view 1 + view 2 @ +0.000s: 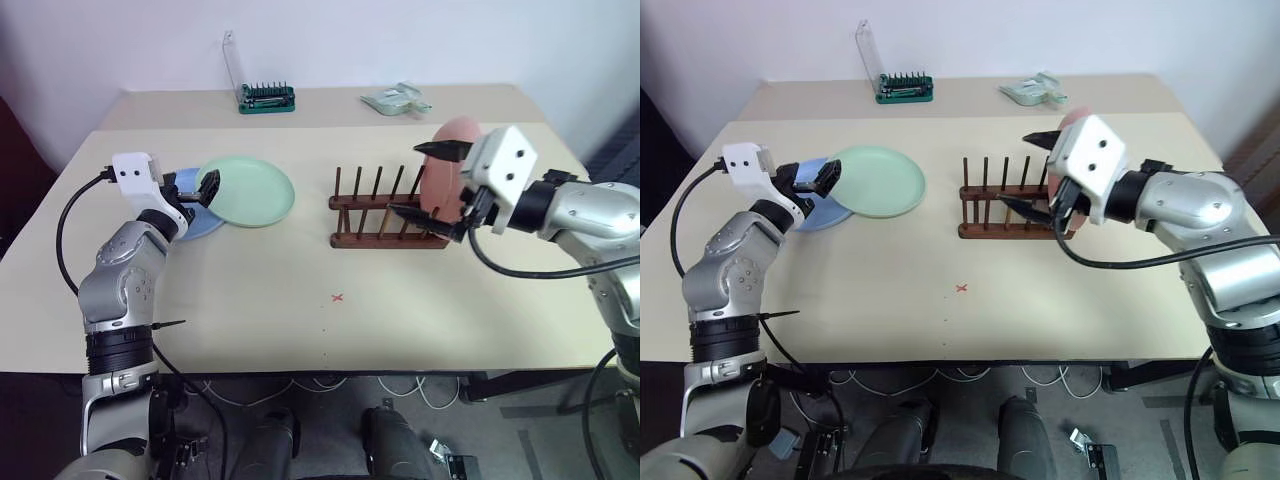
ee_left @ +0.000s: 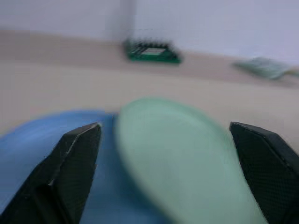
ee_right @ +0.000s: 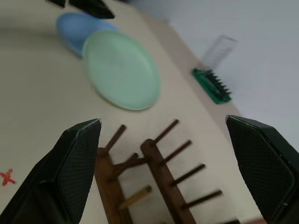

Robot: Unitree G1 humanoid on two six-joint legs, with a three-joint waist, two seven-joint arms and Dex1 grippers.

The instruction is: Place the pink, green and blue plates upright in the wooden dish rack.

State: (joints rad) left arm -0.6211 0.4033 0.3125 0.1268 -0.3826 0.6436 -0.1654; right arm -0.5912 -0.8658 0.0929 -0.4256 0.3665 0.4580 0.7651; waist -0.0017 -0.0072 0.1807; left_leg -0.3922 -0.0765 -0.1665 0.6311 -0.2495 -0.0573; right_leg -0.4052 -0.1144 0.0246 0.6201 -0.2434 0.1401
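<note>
Pink plate point(image 1: 452, 165) upright at right end of wooden dish rack point(image 1: 385, 215), mid-table. Green plate point(image 1: 246, 191) flat to the left, overlapping blue plate point(image 1: 200, 222) beneath its left edge. Right gripper point(image 1: 432, 182) beside pink plate, jaws spread, holding nothing. Left gripper point(image 1: 198, 186) above green and blue plates' overlap, jaws released. Green tool holder point(image 1: 266, 97) and clear packet point(image 1: 397, 99) at far edge.

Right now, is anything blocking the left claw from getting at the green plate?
Nothing visible does. The left claw is open at the green plate, at its near-left rim. The green plate lies partly on top of the blue plate, so it is the free one to take.
</note>
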